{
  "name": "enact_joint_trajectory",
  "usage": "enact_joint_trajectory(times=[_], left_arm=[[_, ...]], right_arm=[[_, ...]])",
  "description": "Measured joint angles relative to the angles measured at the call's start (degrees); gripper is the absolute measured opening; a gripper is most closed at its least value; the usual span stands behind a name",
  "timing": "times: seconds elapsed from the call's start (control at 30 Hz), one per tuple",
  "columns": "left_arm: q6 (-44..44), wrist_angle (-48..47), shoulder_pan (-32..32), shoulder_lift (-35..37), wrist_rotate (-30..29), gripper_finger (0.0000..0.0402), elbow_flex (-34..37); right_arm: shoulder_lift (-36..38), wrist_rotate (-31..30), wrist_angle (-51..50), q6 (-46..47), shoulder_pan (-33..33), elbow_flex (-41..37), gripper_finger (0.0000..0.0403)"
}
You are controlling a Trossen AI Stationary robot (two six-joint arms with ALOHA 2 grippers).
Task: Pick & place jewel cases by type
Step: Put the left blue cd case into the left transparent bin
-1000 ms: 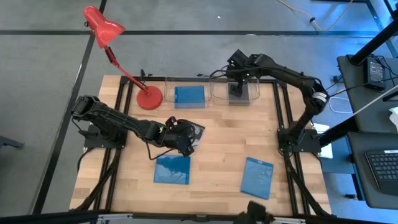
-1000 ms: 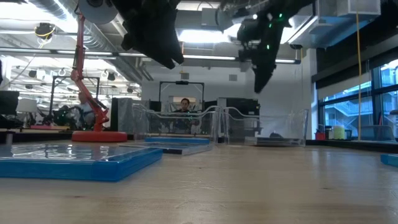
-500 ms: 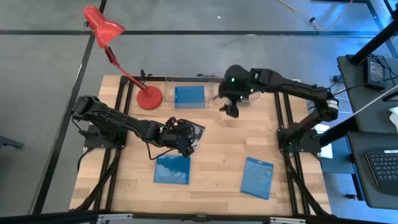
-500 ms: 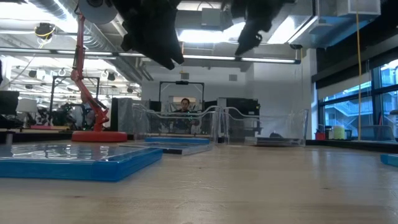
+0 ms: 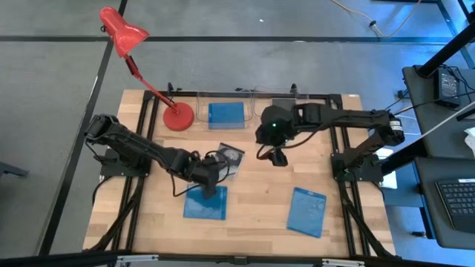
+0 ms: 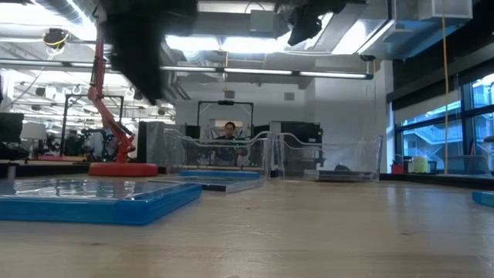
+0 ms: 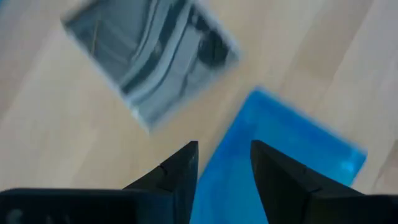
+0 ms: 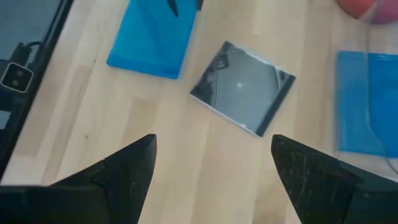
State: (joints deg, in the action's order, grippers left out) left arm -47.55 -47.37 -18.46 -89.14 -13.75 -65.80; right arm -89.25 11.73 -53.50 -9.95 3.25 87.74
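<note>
A clear jewel case (image 5: 231, 157) (image 8: 242, 87) (image 7: 149, 56) with a dark insert lies flat on the table's middle. One blue jewel case (image 5: 205, 202) (image 7: 273, 155) lies near the front edge. My left gripper (image 5: 212, 184) (image 7: 224, 152) hangs over it, open, pointing steeply down, touching nothing. A second blue case (image 5: 306, 211) lies front right, and a third (image 5: 226, 115) rests in a clear tray (image 5: 226, 96). My right gripper (image 5: 276, 154) (image 8: 214, 155) hovers wide open, right of the clear case and high above the table.
A red desk lamp stands with its base (image 5: 178, 117) at the far left, its arm reaching beyond the table. A second clear tray (image 5: 286, 105) sits at the far edge beside the first, with something dark inside. Bare wood lies between the two front blue cases.
My right gripper has swung from the far right tray toward the table's middle, rising and turning, and now looks down on the clear case. My left gripper has gone from above the clear case toward the near edge, tipping steeper, over the blue case. No case has moved.
</note>
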Motion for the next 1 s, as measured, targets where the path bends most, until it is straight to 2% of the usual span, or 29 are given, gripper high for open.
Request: enact_joint_trajectory(times=[0.13, 0.33, 0.63, 0.83, 1.0], left_arm=[[-3.6, -6.4, -2.3, 0.0, 4.2, 0.0129, 0.0], [-9.9, -7.5, -6.0, 0.0, 2.8, 0.0124, 0.0], [-12.7, -6.4, -8.2, 0.0, 1.4, 0.013, 0.0], [-14.1, -6.4, -8.2, 0.0, -0.5, 0.0176, 0.0], [-13.6, -6.4, -8.2, 0.0, -3.1, 0.0233, 0.0]], right_arm=[[-2.0, 0.0, 1.9, 2.2, -1.9, 0.0, 0.0321], [-6.4, -0.3, 3.6, 2.4, -4.6, 0.0, 0.0321], [-10.9, -10.7, 10.1, 6.2, -8.9, 0.0, 0.0321], [-13.3, -10.6, 12.7, 7.7, -11.6, -0.1, 0.0321], [-13.3, -10.7, 19.1, 10.3, -12.5, -7.0, 0.0321]])
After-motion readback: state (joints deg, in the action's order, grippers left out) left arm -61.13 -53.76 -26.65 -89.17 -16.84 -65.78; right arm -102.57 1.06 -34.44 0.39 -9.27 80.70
